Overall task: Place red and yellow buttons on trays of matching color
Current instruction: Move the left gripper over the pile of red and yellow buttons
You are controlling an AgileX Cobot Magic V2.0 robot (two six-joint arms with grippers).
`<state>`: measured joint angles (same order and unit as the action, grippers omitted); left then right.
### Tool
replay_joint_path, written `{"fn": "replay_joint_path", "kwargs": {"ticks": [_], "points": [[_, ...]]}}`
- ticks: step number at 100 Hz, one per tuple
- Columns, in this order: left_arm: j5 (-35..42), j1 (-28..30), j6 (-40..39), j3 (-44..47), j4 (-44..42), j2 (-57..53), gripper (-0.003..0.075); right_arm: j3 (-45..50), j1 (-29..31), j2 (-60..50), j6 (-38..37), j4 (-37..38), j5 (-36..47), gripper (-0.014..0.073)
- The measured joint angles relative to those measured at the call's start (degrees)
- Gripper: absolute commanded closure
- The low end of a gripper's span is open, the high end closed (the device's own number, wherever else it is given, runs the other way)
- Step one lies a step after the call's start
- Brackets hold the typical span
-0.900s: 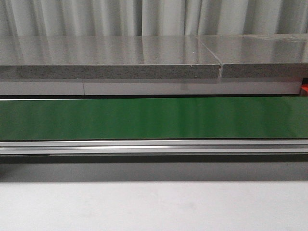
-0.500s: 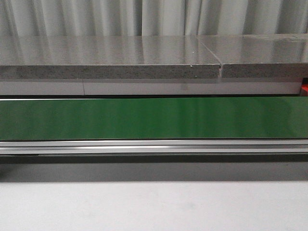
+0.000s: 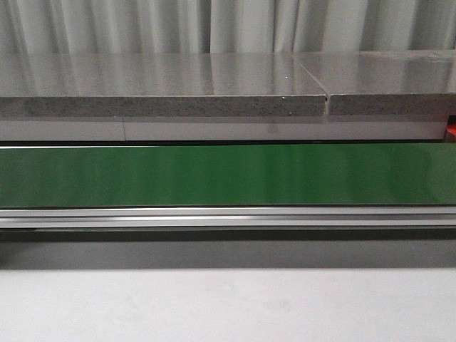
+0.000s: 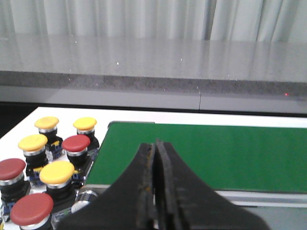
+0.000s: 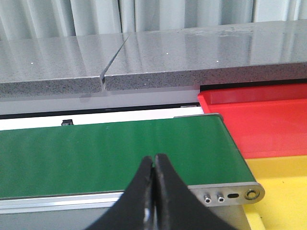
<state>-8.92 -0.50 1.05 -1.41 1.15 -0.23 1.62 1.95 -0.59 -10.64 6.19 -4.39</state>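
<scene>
- A green conveyor belt runs across the whole width.
- Just in front of the belt lies a silver metal rail.
- Behind the belt stands a grey speckled countertop, with a seam right of centre.
- Behind the countertop hang pale curtains.
- At the belt's far right, a sliver of red shows.

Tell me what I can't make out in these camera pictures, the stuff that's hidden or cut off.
- Buttons: front view shows none; they lie past its left edge.
- Nearest red button: left wrist view, lower body cut by the edge.
- Part beside the left gripper: mostly covered, identity unclear.
- Red tray and yellow tray: right wrist view, both cut off by the right edge.
- Right gripper: only its fingers show.
</scene>
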Motion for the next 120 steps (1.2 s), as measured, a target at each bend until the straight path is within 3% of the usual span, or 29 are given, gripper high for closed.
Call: {"fn": "replay_joint_path", "kwargs": {"ticks": [34,59,68,85,90,120], "points": [[-19.48,0.0,0.0,-15.64,-0.25,6.89,0.0741,0.0,0.0,0.0,0.0,0.0,0.0,0.066],[-26.52,0.0,0.0,-23.42,-1.46,18.14,0.0727,0.0,0.0,0.0,0.0,0.0,0.0,0.066],[-26.8,0.0,0.0,-25.02,-1.67,21.34,0.0639,0.0,0.0,0.0,0.0,0.0,0.0,0.066],[-26.04,0.0,0.0,-25.96,-1.67,24.57,0.0304,0.0,0.0,0.0,0.0,0.0,0.0,0.066],[-25.48,0.0,0.0,-25.96,-1.67,24.92,0.0241,0.0,0.0,0.0,0.0,0.0,0.0,0.066],[-24.53,0.0,-2.99,-28.11,-1.82,28.14,0.0228,0.0,0.0,0.0,0.0,0.0,0.0,0.066]]}}
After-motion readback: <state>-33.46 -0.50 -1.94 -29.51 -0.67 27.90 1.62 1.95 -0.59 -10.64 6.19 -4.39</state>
